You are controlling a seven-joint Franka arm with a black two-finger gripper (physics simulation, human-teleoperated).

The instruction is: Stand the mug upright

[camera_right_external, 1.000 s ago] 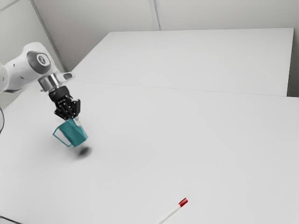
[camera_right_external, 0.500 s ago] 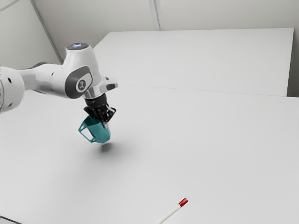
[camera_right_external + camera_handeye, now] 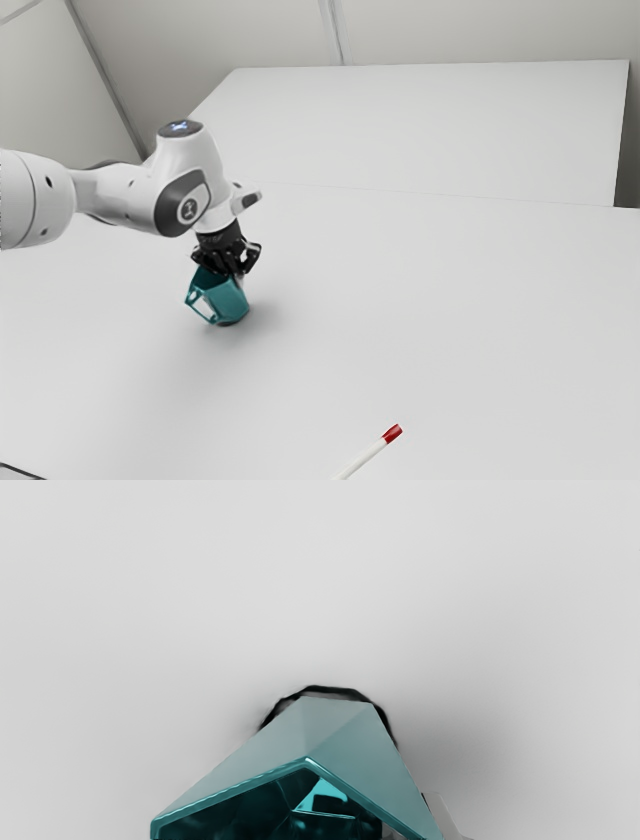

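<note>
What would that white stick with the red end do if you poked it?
The white stick looks slim and rounded, so a sideways poke might make it roll. It lies very straight, so it's probably stiff. Being so thin, it's likely light.

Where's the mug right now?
On the exterior view's left side, the mug hangs tilted from the gripper, just beneath it, with the red-tipped stick lying nearer that view's bottom edge.
</note>
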